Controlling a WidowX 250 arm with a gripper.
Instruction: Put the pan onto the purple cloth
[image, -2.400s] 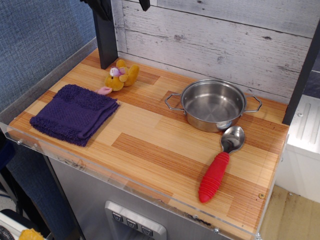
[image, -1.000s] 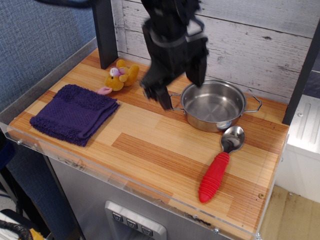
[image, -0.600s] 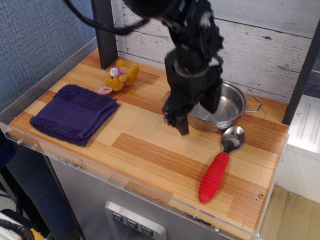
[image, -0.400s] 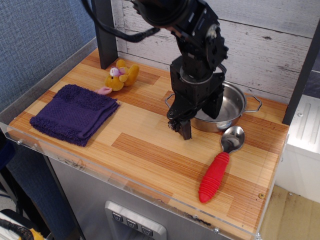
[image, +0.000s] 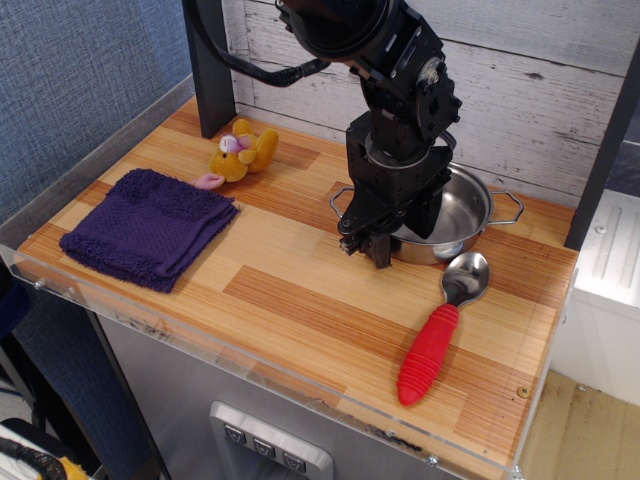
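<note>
The pan (image: 466, 206), a shallow shiny steel pot with wire loop handles, stands at the back right of the wooden counter. My gripper (image: 402, 236) is down over its left front rim. One finger (image: 377, 250) is outside the wall and the other is inside the bowl. The jaws are open and straddle the rim. The arm hides the pan's left half. The purple cloth (image: 150, 225), a folded dark terry towel, lies flat at the front left, far from the gripper, with nothing on it.
A red-handled metal spoon (image: 432, 345) lies just in front of the pan at the right. A small yellow plush toy (image: 240, 151) sits behind the cloth. A black post (image: 210, 70) stands at the back left. A plank wall runs along the back.
The arm has come into view from above, swung over the pan and dropped. Its fingers now straddle the pan's left front rim. The pan, cloth, spoon and toy have not moved.
</note>
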